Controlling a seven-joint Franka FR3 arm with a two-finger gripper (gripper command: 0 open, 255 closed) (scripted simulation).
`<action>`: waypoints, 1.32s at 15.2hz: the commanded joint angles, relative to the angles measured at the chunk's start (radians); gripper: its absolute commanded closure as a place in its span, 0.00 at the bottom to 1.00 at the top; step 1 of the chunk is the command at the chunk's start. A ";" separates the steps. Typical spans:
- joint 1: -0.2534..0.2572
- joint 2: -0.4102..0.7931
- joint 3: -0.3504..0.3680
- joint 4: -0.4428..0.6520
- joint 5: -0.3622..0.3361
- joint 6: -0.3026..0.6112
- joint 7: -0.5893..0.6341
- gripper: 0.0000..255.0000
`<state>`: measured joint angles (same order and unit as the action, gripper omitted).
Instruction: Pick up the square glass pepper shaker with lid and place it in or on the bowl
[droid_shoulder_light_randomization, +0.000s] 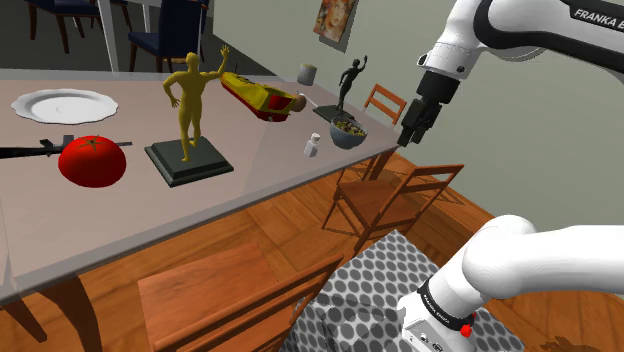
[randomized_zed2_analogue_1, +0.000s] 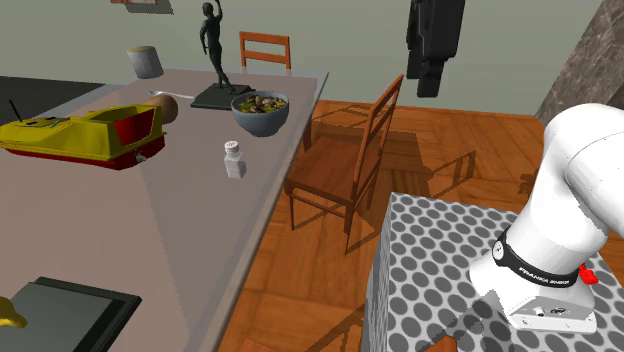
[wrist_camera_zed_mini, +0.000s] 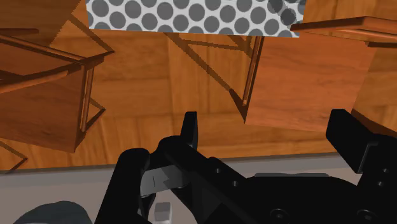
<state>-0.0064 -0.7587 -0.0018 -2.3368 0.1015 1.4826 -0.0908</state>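
The pepper shaker (droid_shoulder_light_randomization: 312, 146) is a small pale square bottle with a lid, standing upright on the grey table (droid_shoulder_light_randomization: 250, 185) near its edge. In the second exterior view the shaker (randomized_zed2_analogue_1: 234, 159) stands a little in front of the bowl (randomized_zed2_analogue_1: 260, 113). The bowl (droid_shoulder_light_randomization: 348, 132) is dark grey and holds mixed bits of food. My gripper (droid_shoulder_light_randomization: 408, 138) hangs in the air beyond the table's edge, to the shoulder view's right of the bowl and above a wooden chair (droid_shoulder_light_randomization: 395, 195). The gripper (randomized_zed2_analogue_1: 428, 88) is well off from the shaker. In the wrist view its fingers (wrist_camera_zed_mini: 189, 130) stand apart with nothing between them.
On the table are a yellow figure on a dark base (droid_shoulder_light_randomization: 188, 110), a big tomato (droid_shoulder_light_randomization: 92, 160), a white plate (droid_shoulder_light_randomization: 62, 104), a yellow and red object (randomized_zed2_analogue_1: 85, 135), a dark statuette (randomized_zed2_analogue_1: 214, 55) and a grey cup (randomized_zed2_analogue_1: 145, 62). The dotted stand (randomized_zed2_analogue_1: 450, 280) is below the arm.
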 joint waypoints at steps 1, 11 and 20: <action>0.000 0.000 0.000 0.000 0.000 0.000 0.000 0.00; -0.019 0.232 -0.029 -0.058 -0.033 0.383 -0.072 0.00; -0.028 0.519 -0.057 0.018 -0.034 0.680 -0.131 0.00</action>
<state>-0.0337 -0.2747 -0.0550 -2.3220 0.0658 2.1196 -0.2128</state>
